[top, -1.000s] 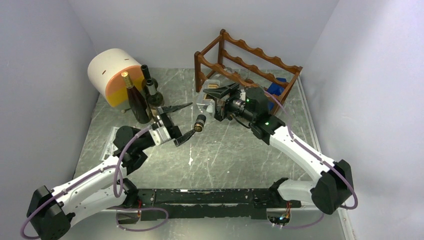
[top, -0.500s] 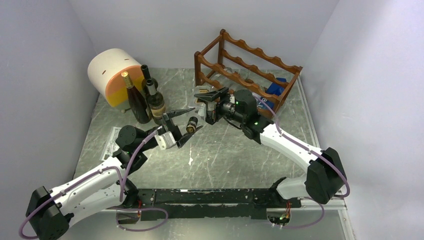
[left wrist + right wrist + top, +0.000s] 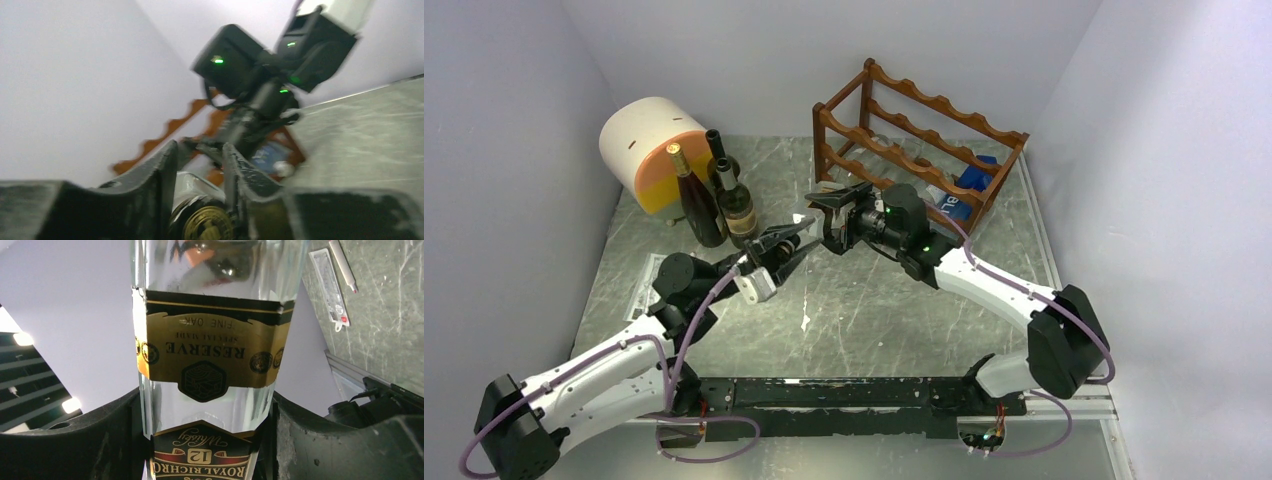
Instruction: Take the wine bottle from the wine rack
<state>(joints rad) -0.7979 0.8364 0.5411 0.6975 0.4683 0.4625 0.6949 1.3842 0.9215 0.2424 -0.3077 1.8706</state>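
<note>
Grey tabletop (image 3: 874,320), white walls (image 3: 754,40) | 1 wine rack (image 3: 924,110) | 3 dark bottles (image 3: 702,205) upper left | 1 clear bottle (image 3: 210,340): left pincer (image 3: 200,150) clamps neck, right pincer (image 3: 205,405) clamps body

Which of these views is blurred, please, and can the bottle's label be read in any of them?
Left wrist: motion-blurred, the wine rack and right arm smeared. Right wrist: sharp, the clear bottle's gold label readable though upside down. Top external: sharp, evenly lit.

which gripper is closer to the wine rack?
Right. The right gripper, gripping the clear bottle, sits before the wine rack; the left gripper is farther out, at its cap end.
</note>
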